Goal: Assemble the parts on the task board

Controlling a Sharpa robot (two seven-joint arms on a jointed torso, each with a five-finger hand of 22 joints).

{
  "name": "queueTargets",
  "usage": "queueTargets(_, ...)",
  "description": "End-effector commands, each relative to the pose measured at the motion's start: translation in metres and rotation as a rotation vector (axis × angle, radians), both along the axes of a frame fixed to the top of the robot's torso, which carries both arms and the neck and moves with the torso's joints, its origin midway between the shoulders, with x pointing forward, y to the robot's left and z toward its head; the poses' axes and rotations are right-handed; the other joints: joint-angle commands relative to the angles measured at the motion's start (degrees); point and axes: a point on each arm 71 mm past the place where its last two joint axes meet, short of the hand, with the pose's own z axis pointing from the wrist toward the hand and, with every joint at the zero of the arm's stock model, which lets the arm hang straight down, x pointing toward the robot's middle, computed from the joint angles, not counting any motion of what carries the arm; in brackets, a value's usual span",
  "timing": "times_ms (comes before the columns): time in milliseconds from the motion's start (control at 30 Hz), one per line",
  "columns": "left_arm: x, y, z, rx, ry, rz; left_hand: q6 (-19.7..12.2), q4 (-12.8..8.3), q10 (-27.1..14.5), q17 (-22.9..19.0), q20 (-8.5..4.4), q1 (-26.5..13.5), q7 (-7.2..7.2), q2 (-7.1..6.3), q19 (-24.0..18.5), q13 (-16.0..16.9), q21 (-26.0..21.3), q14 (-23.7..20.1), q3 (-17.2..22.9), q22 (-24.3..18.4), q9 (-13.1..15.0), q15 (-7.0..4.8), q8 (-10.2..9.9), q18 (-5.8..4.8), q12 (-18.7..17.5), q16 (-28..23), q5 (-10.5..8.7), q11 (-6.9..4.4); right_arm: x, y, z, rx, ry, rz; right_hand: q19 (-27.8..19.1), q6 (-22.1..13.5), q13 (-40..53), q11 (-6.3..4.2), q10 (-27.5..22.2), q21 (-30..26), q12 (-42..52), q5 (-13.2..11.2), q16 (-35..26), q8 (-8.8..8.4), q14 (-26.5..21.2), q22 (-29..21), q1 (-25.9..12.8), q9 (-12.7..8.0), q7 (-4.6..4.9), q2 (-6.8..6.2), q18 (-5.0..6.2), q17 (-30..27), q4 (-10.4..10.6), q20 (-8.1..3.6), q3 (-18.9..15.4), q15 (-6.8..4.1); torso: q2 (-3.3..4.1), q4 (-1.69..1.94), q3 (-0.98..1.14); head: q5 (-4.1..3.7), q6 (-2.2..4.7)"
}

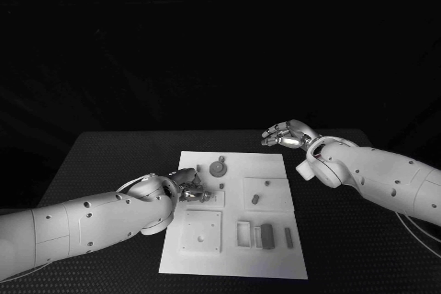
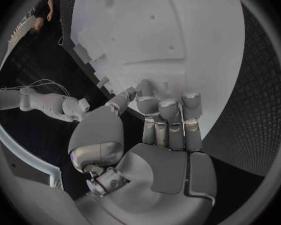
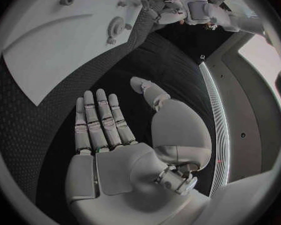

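The white task board (image 1: 234, 259) lies in the middle of the table. My left hand (image 1: 188, 187) hovers over its left-middle area; its fingers (image 2: 168, 110) curl forward with the thumb close beside them, and whether they pinch anything is hidden. A small peg (image 1: 220, 186) stands just right of those fingertips. My right hand (image 1: 285, 136) hangs over the black table beyond the board's far right corner, its fingers (image 3: 100, 117) spread and its palm empty. A round gear-like part (image 1: 218, 168) sits on the far part of the board (image 3: 53, 40).
Near the board's front stand a square plate with a hole (image 1: 201, 230), a small frame (image 1: 243, 233), a dark block (image 1: 267, 235) and a slim bar (image 1: 289, 236). Two small pieces (image 1: 256, 198) lie mid-board. Black table (image 1: 368, 256) surrounds the board.
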Motion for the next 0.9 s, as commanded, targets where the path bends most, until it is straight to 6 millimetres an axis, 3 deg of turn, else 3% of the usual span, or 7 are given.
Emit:
queueTargets(33,-0.0007,-0.0021,-0.0003,-0.009,0.014,-0.014,-0.2,0.4,0.0,-0.1,-5.77,-0.4,-0.14,-0.36,-0.5,-0.1,0.0,-0.2,0.0,0.9,0.0,-0.30,0.0,1.15,0.3,0.3,-0.47,-0.24,-0.0003,0.0012,0.0001,0.002,0.000,0.008,-0.6,-0.4,0.0,0.16,0.3,-0.4,-0.3,0.4,0.3,0.25,-0.5,0.1,-0.5,-0.1,0.16,-0.13,-0.70,-0.1,0.3,0.04,0.0,0.01,0.00,0.01,0.01,-0.01,-0.04)
queueTargets(567,-0.0006,-0.0032,-0.0016,0.002,0.030,-0.024,-0.4,-0.4,0.0,-0.1,-5.79,1.5,-0.09,-2.69,-0.4,-0.2,0.2,-0.4,0.8,0.9,0.0,-0.38,0.2,1.26,0.3,0.4,-2.06,-0.19,-0.0003,0.0012,0.0000,0.002,0.000,0.008,-0.6,-0.6,0.0,0.20,0.3,-0.5,-0.3,0.4,0.3,0.22,-0.6,0.2,-0.5,-0.1,0.24,-0.18,-0.73,-0.1,0.4,0.04,-0.1,0.06,0.01,0.03,0.04,-0.07,-0.18)
queueTargets(767,-0.0002,-0.0024,-0.0013,-0.001,0.025,-0.020,-0.4,-0.1,0.0,-0.1,-5.75,1.6,-0.06,-2.94,-0.4,-0.2,0.2,-0.4,0.9,0.8,0.0,-0.37,0.2,1.23,0.3,0.4,-2.98,-0.16,-0.0003,0.0014,-0.0002,0.002,0.000,0.007,-0.6,-0.6,0.0,0.21,0.3,-0.6,-0.4,0.4,0.3,0.21,-0.6,0.2,-0.5,-0.1,0.27,-0.19,-0.74,-0.1,0.4,0.04,-0.1,0.07,0.00,0.02,0.03,-0.05,-0.09)
queueTargets(800,-0.0001,-0.0021,-0.0009,-0.002,0.024,-0.019,-0.4,0.2,0.0,-0.2,-5.74,1.6,-0.07,-3.09,-0.4,-0.3,0.1,-0.4,0.9,0.8,0.1,-0.38,0.2,1.23,0.3,0.4,-3.59,-0.16,-0.0003,0.0012,-0.0002,0.002,-0.001,0.007,-0.6,-0.6,0.0,0.22,0.3,-0.6,-0.4,0.4,0.3,0.21,-0.6,0.2,-0.5,-0.1,0.28,-0.20,-0.74,-0.1,0.4,0.04,-0.1,0.07,-0.01,0.02,0.03,-0.04,-0.09)
queueTargets(833,0.0000,-0.0020,-0.0006,-0.003,0.024,-0.020,-0.4,0.4,0.0,-0.2,-5.76,1.7,-0.12,-3.22,-0.3,-0.3,0.1,-0.4,1.0,0.8,0.1,-0.39,0.3,1.27,0.3,0.4,-5.85,-0.13,-0.0002,0.0010,-0.0002,0.001,-0.001,0.006,-0.6,-0.6,0.0,0.22,0.3,-0.6,-0.4,0.4,0.3,0.21,-0.6,0.2,-0.5,-0.1,0.28,-0.20,-0.75,-0.1,0.4,0.04,-0.1,0.07,-0.01,0.02,0.03,-0.04,-0.10)
queueTargets(900,0.0004,-0.0020,0.0005,-0.012,0.027,-0.016,-0.5,1.2,0.0,-0.2,-5.76,1.5,-0.12,-3.85,-0.4,-0.4,0.1,-0.4,1.3,0.7,0.1,-0.41,0.3,1.30,0.3,0.4,-8.30,-0.16,-0.0002,0.0007,-0.0002,0.001,-0.002,0.004,-0.6,-0.6,0.0,0.23,0.3,-0.6,-0.4,0.4,0.3,0.20,-0.6,0.3,-0.6,-0.2,0.30,-0.24,-0.76,-0.2,0.4,0.05,-0.1,0.09,-0.01,0.04,0.00,-0.05,-0.10)
